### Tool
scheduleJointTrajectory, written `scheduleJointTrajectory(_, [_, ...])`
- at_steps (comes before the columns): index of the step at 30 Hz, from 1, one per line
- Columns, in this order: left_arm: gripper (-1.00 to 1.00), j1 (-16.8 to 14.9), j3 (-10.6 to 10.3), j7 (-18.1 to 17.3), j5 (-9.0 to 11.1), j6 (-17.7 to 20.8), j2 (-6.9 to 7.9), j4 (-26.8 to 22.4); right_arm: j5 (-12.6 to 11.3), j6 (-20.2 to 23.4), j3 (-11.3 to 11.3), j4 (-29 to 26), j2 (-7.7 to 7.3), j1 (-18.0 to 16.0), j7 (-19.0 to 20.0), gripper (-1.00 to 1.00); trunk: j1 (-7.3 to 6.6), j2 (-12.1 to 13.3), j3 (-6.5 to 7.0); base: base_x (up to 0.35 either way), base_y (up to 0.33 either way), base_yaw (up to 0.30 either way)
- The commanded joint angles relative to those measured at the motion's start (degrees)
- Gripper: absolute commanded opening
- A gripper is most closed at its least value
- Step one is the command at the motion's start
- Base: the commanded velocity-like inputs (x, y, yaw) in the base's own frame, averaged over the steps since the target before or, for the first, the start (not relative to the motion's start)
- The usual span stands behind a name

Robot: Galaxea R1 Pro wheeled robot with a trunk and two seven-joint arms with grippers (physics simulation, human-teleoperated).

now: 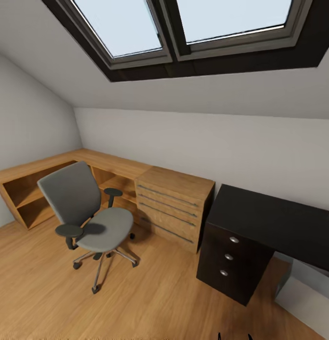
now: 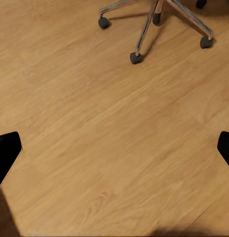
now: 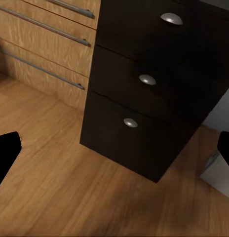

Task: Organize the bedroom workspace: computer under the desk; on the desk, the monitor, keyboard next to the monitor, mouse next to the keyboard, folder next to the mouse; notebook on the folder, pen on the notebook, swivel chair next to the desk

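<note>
Both hands hung wide open and held nothing: the left hand (image 2: 114, 150) over bare floor (image 2: 95, 148) near the chair (image 1: 86, 215) castors, the right hand (image 3: 114, 153) facing the desk (image 1: 278, 219) drawers (image 3: 144, 94). The chair stood well apart from the desk, beyond the wooden cabinet (image 1: 174, 205), its seat bare of any folder. What showed of the tabletop carried nothing. A pale box (image 1: 304, 300) under the desk was perhaps the computer. By my reckoning, nearly everything remained to do.
</note>
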Motion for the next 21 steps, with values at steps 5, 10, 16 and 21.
scheduleJointTrajectory(5, [1.0,0.0,0.4,-0.3,0.1,0.2,-1.09,-7.0,-0.5,-0.2,0.5,0.2,-0.1,-0.1,-0.2,1.0,0.01,0.0,-0.41,0.0,0.0,0.191])
scheduleJointTrajectory(10, [1.0,0.0,0.4,-0.4,0.2,0.8,-2.69,-13.4,-0.7,-0.1,0.4,0.3,-0.24,-0.1,-0.2,1.0,0.01,0.0,-0.76,0.0,0.0,0.191])
scheduleJointTrajectory(16, [1.0,0.1,0.4,-0.3,0.2,6.0,-3.46,-16.0,-0.8,-0.1,0.4,0.3,-1.67,-0.1,-0.3,1.0,0.01,0.0,-1.18,0.0,0.0,0.191])
scheduleJointTrajectory(21, [1.0,0.1,0.3,-0.8,0.1,14.8,-4.43,-16.9,-0.9,-0.2,0.3,0.3,-3.31,-0.1,-0.2,1.0,0.01,0.0,-1.53,0.0,0.0,0.19])
